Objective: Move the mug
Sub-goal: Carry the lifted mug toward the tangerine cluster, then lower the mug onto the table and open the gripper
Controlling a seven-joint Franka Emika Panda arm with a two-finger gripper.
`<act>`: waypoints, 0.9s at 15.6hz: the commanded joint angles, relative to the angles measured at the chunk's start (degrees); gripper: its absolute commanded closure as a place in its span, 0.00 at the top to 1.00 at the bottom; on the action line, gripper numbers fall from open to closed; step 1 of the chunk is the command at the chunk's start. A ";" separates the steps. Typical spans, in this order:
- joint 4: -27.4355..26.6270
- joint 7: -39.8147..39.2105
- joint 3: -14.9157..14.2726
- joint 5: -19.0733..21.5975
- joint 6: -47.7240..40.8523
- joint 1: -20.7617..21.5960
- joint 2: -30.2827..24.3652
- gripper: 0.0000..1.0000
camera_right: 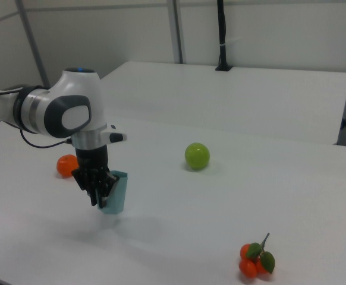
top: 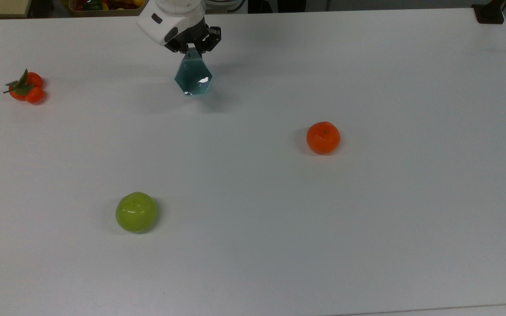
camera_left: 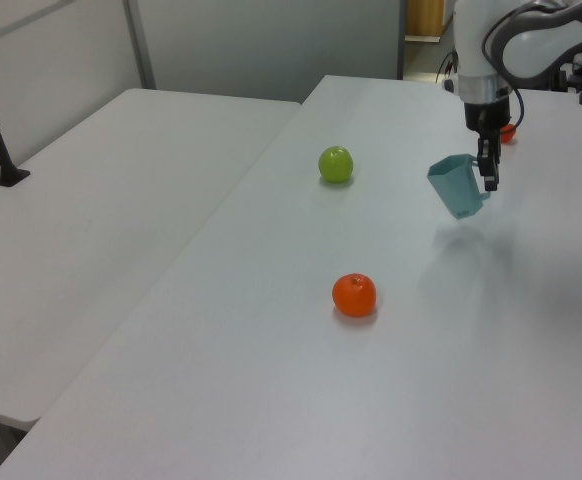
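The white tabletop (top: 367, 228) lies mostly bare. 3 obstacles stand well apart: a glossy green apple (top: 136, 212) toward the top view's lower left, a round orange fruit (top: 323, 138) right of centre, and a leafy cluster of small oranges (top: 25, 87) near the top view's left edge.

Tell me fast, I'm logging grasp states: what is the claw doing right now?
Claw: closed on the mug, gripping its handle and holding it above the table.

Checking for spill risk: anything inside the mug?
The mug, held in the gripper, looks empty in the top view: bare teal walls and a glare spot. The left view hides its interior.
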 commanded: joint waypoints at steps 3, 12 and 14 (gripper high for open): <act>-7.41 -1.25 -0.38 -1.25 7.62 -0.30 -3.20 0.00; -10.85 -1.25 -0.38 -1.25 13.00 -0.65 -3.11 0.05; -10.76 -1.16 -0.38 -1.25 12.82 -0.65 -3.11 0.24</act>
